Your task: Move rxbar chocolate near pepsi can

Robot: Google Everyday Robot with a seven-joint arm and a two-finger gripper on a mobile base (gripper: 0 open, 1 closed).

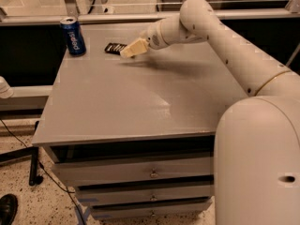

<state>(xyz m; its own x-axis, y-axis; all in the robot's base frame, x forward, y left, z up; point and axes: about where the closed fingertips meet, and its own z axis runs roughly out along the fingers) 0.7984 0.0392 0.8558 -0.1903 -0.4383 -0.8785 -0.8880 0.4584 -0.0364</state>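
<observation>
The pepsi can [72, 36] stands upright at the far left corner of the grey table [140, 102]. The rxbar chocolate [114, 48], a flat black wrapper, lies on the table a short way to the right of the can; its right end is hidden behind my gripper. My gripper [129, 50] reaches in from the right on the white arm [225, 46], and its cream tip sits over the bar's right end, close to the table top.
The table has drawers [140, 172] below its front edge. A glass wall and rail [140, 13] run behind the table's far edge. A cable and a dark shoe [7, 207] lie on the speckled floor at the left.
</observation>
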